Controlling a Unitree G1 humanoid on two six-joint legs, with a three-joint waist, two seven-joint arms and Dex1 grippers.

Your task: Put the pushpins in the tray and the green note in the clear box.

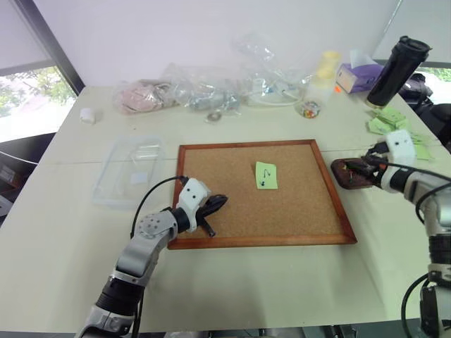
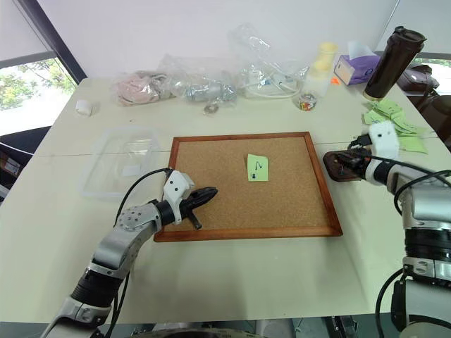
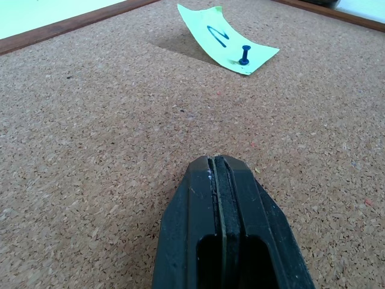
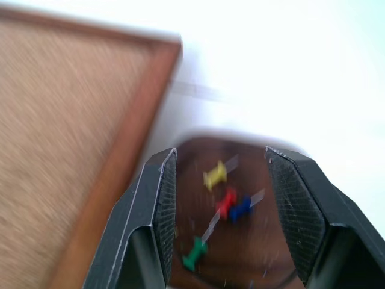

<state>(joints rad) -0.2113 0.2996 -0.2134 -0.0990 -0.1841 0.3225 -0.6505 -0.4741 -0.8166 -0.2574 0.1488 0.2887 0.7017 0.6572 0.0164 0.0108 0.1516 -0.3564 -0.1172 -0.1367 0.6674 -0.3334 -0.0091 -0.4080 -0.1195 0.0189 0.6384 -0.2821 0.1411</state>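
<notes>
The green note lies near the middle of the corkboard, held by a dark blue pushpin at its near edge. My left gripper is shut and empty, low over the board's front left part, well short of the note. The small reddish-brown tray sits just right of the board. Inside it lie several pushpins: yellow, red, blue and green. My right gripper hangs open just above the tray, holding nothing. The clear box rests left of the board.
Clear plastic bags are piled along the table's back edge, with a small glass jar, a purple tissue box and a black tumbler. A heap of pale green slips lies behind the tray.
</notes>
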